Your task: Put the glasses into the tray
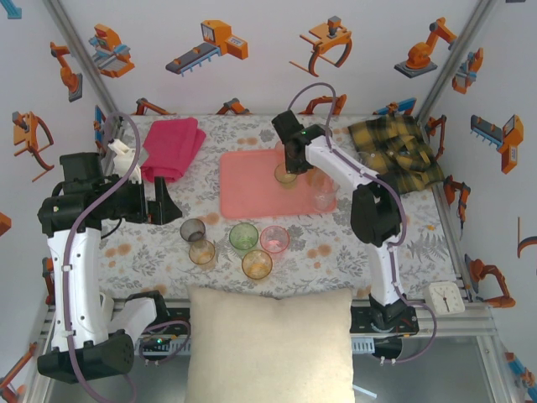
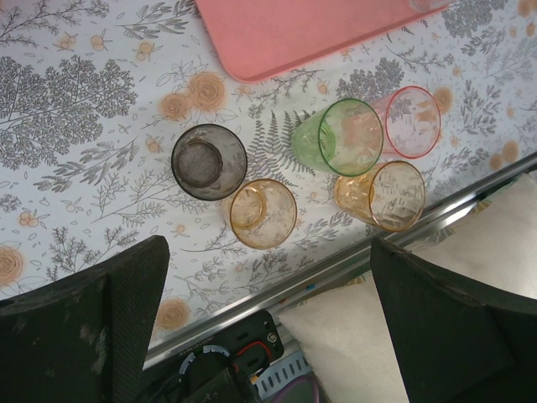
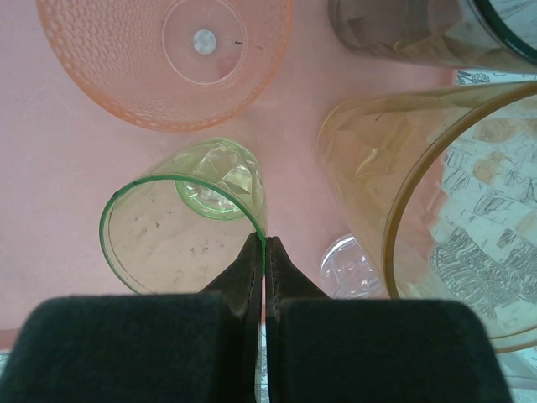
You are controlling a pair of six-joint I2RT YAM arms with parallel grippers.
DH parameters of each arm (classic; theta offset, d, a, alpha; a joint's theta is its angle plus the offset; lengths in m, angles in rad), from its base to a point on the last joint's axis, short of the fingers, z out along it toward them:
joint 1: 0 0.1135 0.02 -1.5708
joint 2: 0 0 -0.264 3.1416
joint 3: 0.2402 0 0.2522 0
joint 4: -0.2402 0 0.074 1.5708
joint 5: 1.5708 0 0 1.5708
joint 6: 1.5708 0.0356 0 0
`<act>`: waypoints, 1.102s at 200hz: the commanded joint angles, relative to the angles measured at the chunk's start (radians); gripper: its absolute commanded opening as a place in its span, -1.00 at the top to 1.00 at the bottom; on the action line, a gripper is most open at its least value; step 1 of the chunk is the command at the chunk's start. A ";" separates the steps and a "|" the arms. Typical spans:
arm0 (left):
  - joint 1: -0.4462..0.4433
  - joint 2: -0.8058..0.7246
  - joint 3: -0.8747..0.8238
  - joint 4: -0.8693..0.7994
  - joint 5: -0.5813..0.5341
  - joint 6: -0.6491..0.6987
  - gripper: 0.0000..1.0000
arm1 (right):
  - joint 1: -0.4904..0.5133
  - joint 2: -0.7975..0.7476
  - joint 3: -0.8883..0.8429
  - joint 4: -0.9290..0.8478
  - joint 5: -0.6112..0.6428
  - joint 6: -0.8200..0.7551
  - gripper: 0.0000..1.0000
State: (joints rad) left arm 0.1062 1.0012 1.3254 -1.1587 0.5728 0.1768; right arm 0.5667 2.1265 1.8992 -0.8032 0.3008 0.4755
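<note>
Held glass: the right gripper has its jaws pressed together on the rim wall of the pale green glass, with one finger inside and one outside.
Place: this glass is over the tray, right of its middle. Whether its base touches the tray cannot be told.
Handling: it looks thin, stiff, light and smooth. It would likely slip or crack under a hard squeeze, so a gentle rim pinch suits it.
Neighbours: an orange-pink glass, a tall amber glass and a dark glass stand close around it, so there is little free room.
Waiting: a grey glass, a yellow-amber glass, a bright green glass, a rose glass and a deep amber glass stand together near the tray.
Left gripper: it is spread wide above them and holds nothing.
Surface: a flat flowered cloth.
Room: a magenta towel lies far left, a plaid cloth far right, and a cushion at the near edge.
</note>
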 commanded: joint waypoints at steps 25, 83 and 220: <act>0.007 -0.015 -0.008 0.007 0.025 -0.007 -0.94 | -0.013 0.023 -0.017 0.002 -0.014 0.028 0.98; 0.007 -0.019 -0.009 0.008 0.028 -0.007 -0.94 | -0.018 0.024 -0.015 -0.002 -0.020 0.032 0.76; 0.007 -0.016 0.000 0.007 0.039 -0.010 -0.94 | -0.018 -0.019 0.018 -0.031 -0.032 0.036 0.50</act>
State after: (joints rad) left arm 0.1066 0.9958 1.3254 -1.1587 0.5819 0.1730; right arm 0.5518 2.1353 1.8935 -0.8146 0.2768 0.4908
